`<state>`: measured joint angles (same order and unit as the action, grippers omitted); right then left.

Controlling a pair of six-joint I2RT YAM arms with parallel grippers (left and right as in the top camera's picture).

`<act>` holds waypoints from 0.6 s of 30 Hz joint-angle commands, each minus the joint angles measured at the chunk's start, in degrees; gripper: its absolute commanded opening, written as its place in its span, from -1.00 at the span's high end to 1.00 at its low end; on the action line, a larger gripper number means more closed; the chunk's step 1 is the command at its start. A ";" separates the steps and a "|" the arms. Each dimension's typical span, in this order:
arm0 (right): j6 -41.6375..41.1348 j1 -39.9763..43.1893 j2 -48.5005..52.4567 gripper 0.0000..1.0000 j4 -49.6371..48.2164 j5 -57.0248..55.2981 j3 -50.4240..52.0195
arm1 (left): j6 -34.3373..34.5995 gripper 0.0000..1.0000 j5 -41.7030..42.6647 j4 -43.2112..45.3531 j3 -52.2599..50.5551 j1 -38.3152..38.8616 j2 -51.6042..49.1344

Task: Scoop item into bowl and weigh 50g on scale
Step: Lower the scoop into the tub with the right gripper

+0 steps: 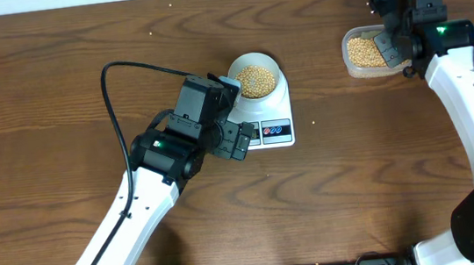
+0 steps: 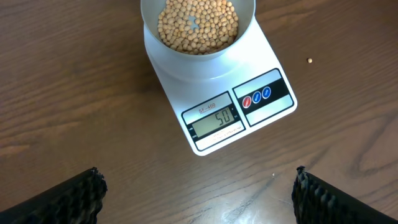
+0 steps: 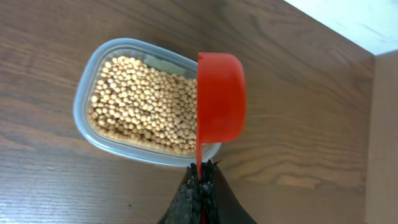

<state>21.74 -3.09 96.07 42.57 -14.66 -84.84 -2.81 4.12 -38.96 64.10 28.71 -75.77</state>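
Beans (image 1: 256,79): a heap of small tan rounds in the white bowl (image 1: 233,71); the bowl sits on the far end of the scale (image 1: 275,107), near the middle of the worktop (image 1: 38,83), a little toward its far edge; the display (image 2: 214,118) reads 50, so the target weight looks met.

Further stock: the clear container (image 3: 84,93), well filled, near the far right corner; one stray bean (image 2: 310,60) lies on the wood just right of the scale.

Left gripper (image 2: 199,186): jaws spread wide, holding nothing; it hangs over the worktop at the near side of the scale, facing the display.

Right gripper (image 3: 200,186): clamped tight on the handle of the red scoop (image 3: 221,96); the scoop's cup is turned on edge above the right end of the container.

Step in hand, as judged: putting the scoop away with the reading undisturbed; add nothing more to the bowl; tip any leftover beans back over the container, well inside its rim; keep both arms off the scale and bowl, since a nudge would upset the figure.

Not made out: whether the scoop's cup is empty, its inside being turned away; the scale's far end, covered by the bowl; the unit mark on the display, too small; the scoop in the overhead view, masked by the arm.
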 commanded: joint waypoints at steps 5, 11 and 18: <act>-26.62 4.70 -0.42 0.98 -0.13 20.87 -0.35 | 0.09 -0.96 -0.72 -0.07 -0.02 -0.20 -0.44; -40.39 6.75 3.67 0.97 -0.92 24.55 1.95 | 0.11 -0.95 -0.72 -0.07 -0.02 -0.20 -0.44; -45.13 6.80 5.97 0.97 -8.41 31.32 6.08 | 0.11 -0.96 -0.72 -0.07 -0.02 -0.20 -0.44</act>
<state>-18.06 3.90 101.67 35.51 11.16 -80.44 -2.81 4.12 -38.96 64.10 28.71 -75.77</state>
